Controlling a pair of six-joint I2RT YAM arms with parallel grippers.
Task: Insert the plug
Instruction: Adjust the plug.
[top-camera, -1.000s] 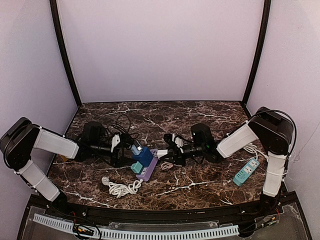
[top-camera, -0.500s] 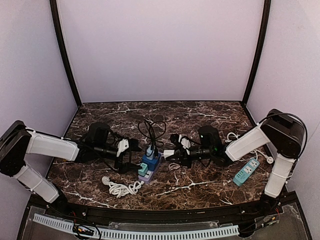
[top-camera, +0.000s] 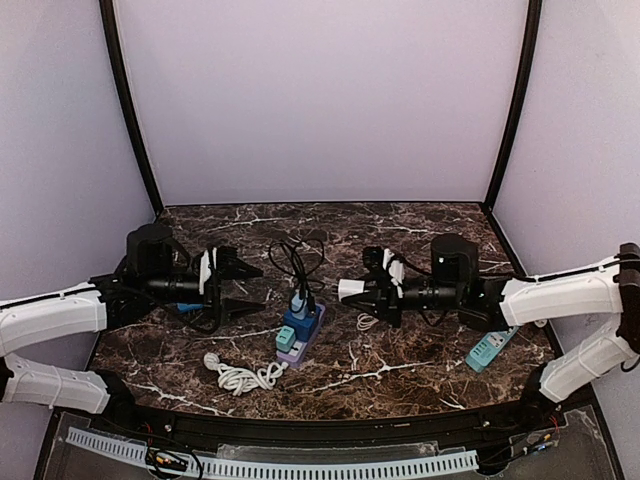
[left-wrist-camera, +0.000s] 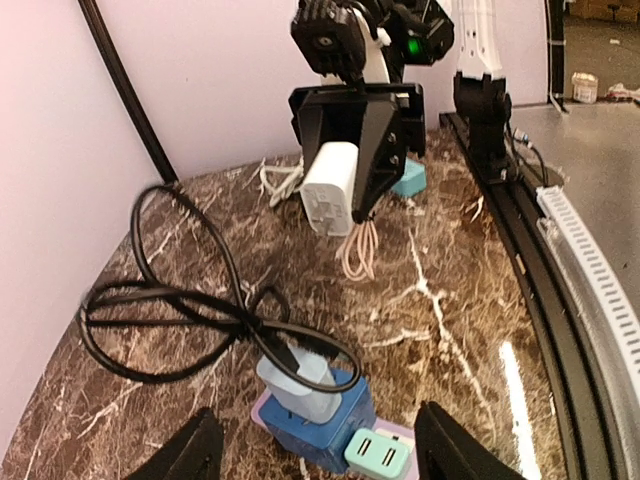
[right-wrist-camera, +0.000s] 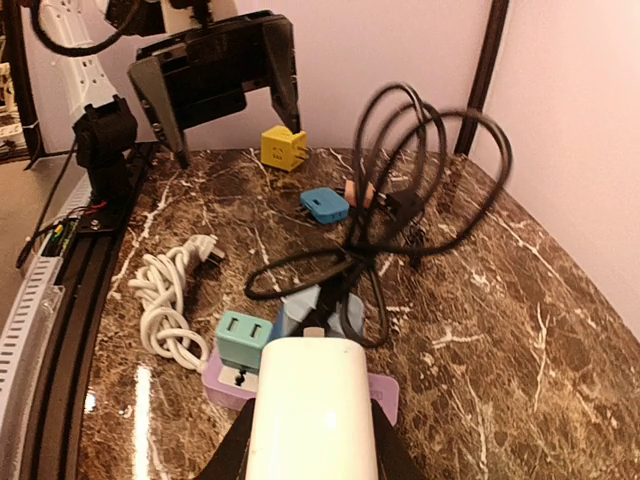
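Right of centre, off the tabletop, your white plug (left-wrist-camera: 327, 190) sits clamped between the fingers of the right gripper (top-camera: 362, 293). It is apart from the lavender power strip (top-camera: 293, 353), which lies to its left and nearer. That strip already carries a blue adapter (top-camera: 297, 322) and a teal adapter (top-camera: 286, 340), so I judge the free socket cramped. Come in tilted and the plug may catch a neighbour instead of seating. A black cable (top-camera: 300, 262) loops away from the blue adapter on the far side. Brush it and you could drag the strip. Nothing pins the strip: the left gripper (top-camera: 250, 288) hangs to its left, jaws spread and empty, so a push may slide it. From the right wrist view the plug covers part of the strip, so you line up half blind.
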